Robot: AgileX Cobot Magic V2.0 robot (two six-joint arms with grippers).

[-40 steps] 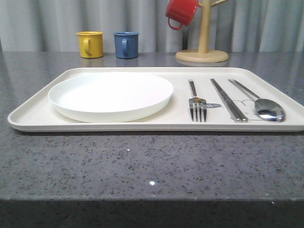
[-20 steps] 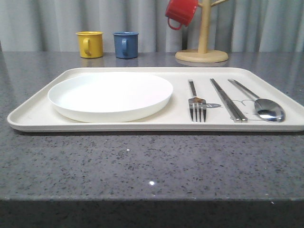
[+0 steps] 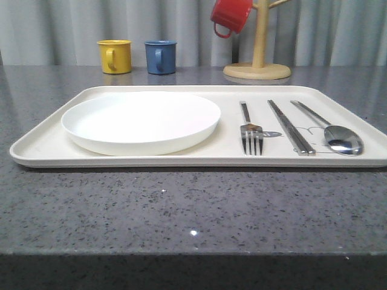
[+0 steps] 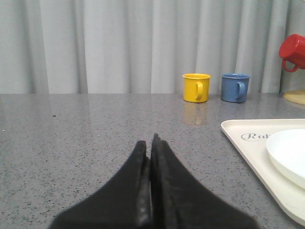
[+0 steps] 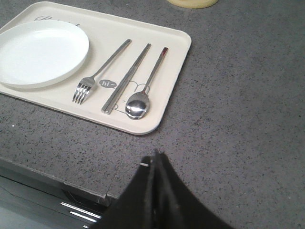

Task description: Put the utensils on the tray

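A dark grey speckled stone-look counter (image 3: 181, 205) fills the scene, glossy enough to catch small glints, and a pale grey pleated curtain (image 4: 95, 43) closes it off behind. The cream tray (image 3: 42, 145) with rounded corners and a low rim lies flat on the counter, its long side toward the robot, and serves as the landmark here. Behind the tray stand a yellow mug (image 3: 115, 56) and a blue mug (image 3: 161, 57) side by side, and behind its right part a wooden mug tree (image 3: 257, 60) carries a red mug (image 3: 230, 16). In front of the tray the counter is bare up to its front edge, and bare counter also stretches to the tray's left and right. On the tray's left half sits a round white plate (image 3: 142, 121). To the right of the plate, all inside the rim, lie the shiny silver utensils, near one another but apart: the fork (image 3: 250, 134) nearest the plate with tines toward the robot, then the flat chopsticks (image 3: 290, 127) pressed together as a pair, then the spoon (image 3: 338, 138) nearest the tray's right rim, bowl toward the robot. The left gripper (image 4: 150, 143) hangs over bare counter left of the tray, fingers pressed together on nothing. The right gripper (image 5: 155, 160) hangs over the counter in front of the tray's right corner, fingers likewise pressed together and empty.
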